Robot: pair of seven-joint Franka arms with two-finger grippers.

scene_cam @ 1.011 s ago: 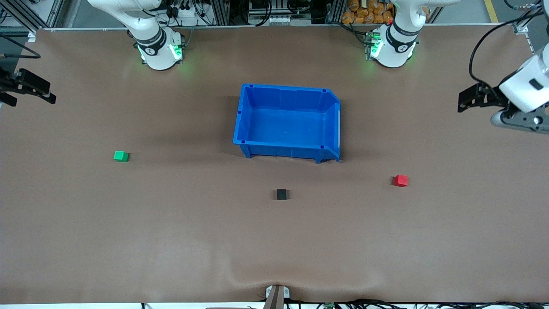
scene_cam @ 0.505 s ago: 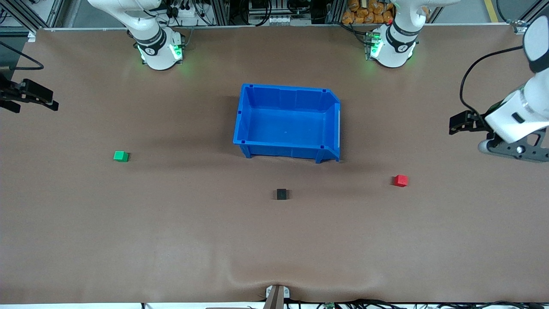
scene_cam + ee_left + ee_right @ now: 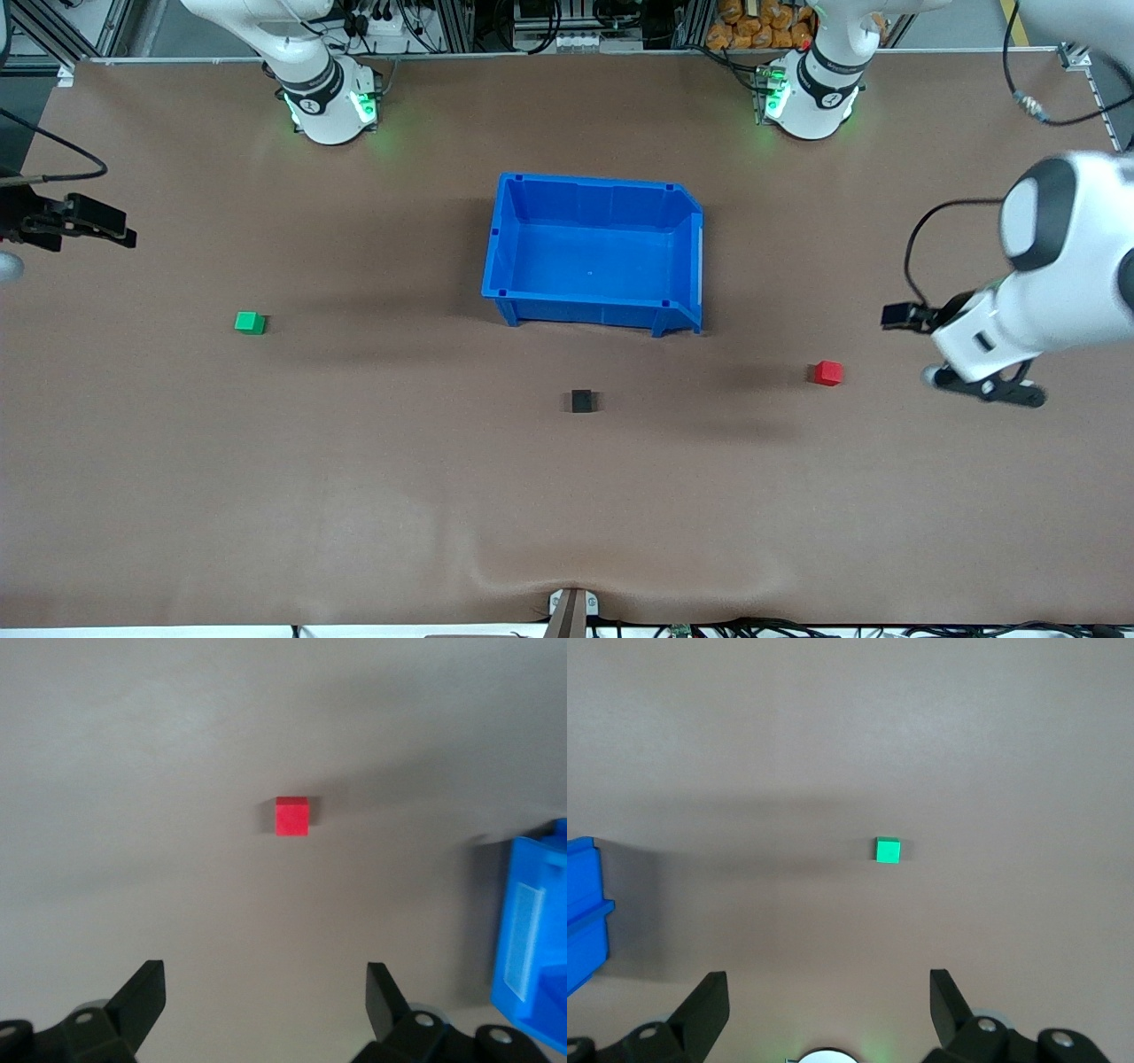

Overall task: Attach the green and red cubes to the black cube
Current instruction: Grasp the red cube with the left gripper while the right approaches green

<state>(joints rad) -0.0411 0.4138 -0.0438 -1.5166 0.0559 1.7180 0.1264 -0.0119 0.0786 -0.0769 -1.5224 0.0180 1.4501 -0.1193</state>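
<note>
brown table [image 3: 354, 496], blue bin [image 3: 592, 312] mid-table. black cube [image 3: 581, 400] just nearer the camera than the bin. red cube [image 3: 828, 373] toward left arm's end, green cube [image 3: 250, 322] toward right arm's end, both well apart from black. left gripper [image 3: 266, 992] splayed, empty, near red cube. right gripper [image 3: 828, 1001] splayed, empty, well off green. left arm looks the closer.

Brown matte table cover [image 3: 372, 496] spans the whole bench, slightly rippled at the edge nearest the front camera, with aluminium framing [image 3: 62, 27], cable bundles [image 3: 381, 18] and orange items [image 3: 753, 22] along the base edge.
</note>
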